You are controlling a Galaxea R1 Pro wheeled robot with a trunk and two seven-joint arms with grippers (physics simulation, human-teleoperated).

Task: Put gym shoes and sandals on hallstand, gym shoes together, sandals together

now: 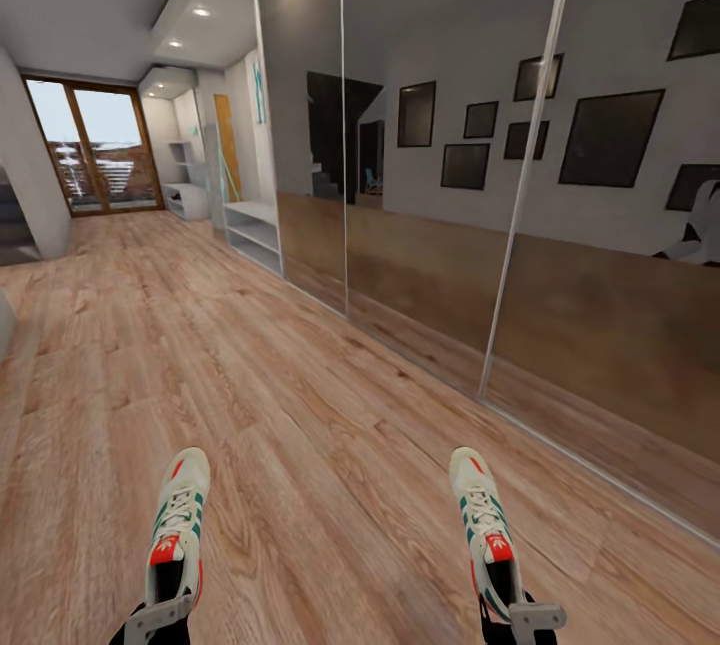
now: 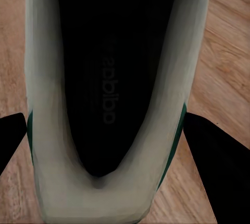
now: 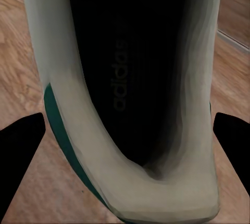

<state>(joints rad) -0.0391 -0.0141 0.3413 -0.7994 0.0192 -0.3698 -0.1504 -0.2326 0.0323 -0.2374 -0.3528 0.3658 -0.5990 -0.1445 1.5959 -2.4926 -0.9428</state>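
Two gym shoes, one in each gripper, carried above the corridor floor.

The left gripper pinches the heel end of the left gym shoe, its fingers pressed against the shoe's sides; the right gripper clamps the right gym shoe the same way, a dark finger on either flank. Both shoes point toes forward, well apart, level with each other, at the head view's lower edge. Only the gripper tips show there, low and reaching forward. Each wrist view looks down into a dark shoe opening. Far down the corridor, a light shelf unit stands beside the mirrored wall.
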